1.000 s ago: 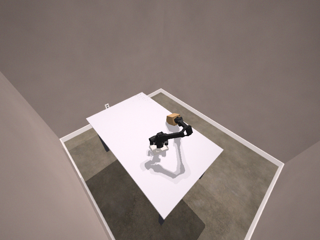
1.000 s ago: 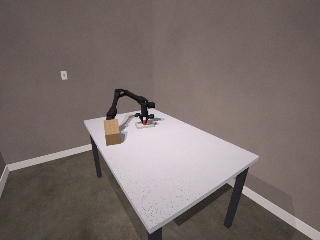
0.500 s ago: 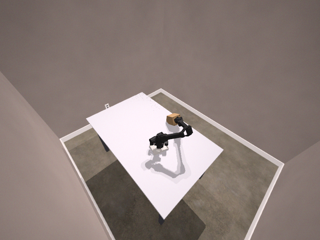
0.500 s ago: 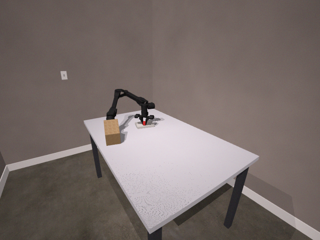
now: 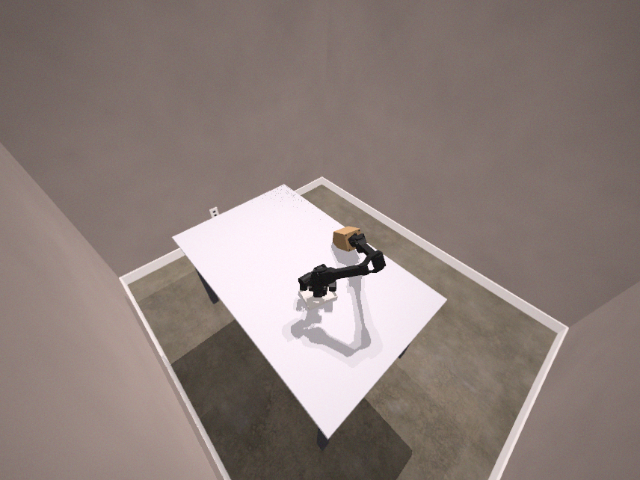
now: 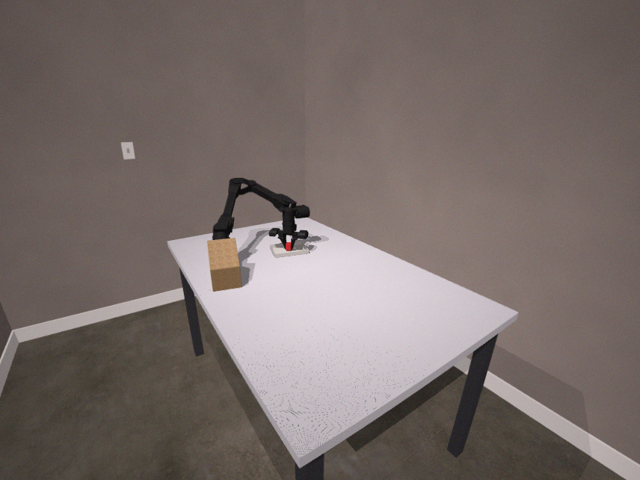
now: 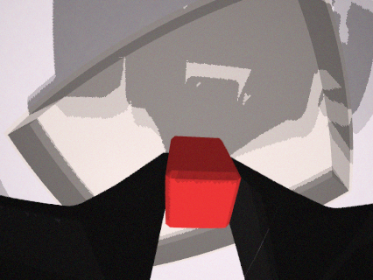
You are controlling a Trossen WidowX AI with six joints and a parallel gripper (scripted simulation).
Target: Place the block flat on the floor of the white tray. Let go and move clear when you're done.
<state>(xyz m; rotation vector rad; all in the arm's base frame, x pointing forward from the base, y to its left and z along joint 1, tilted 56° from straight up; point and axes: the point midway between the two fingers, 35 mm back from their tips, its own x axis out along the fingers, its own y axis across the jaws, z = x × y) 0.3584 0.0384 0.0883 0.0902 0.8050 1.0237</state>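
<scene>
wrist | claw [image 7: 200,227] clamps red block [image 7: 200,186] | on white tray [image 7: 76,140], inside rims

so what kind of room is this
Probably a bare test room: plain grey walls, a concrete floor, one white table carrying the arm, a cardboard box and a white tray.

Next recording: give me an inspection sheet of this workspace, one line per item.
Surface: white table on dark legs.
Job's things: red block down on the white tray's floor; still gripped.
Clutter: tan box at the table edge by the arm's base.
Grippers: gripper shut on the red block, pointing down over the tray.
Cables: nothing seen.
Surroundings: grey walls, wall plate, white baseboard, dark concrete floor.
</scene>
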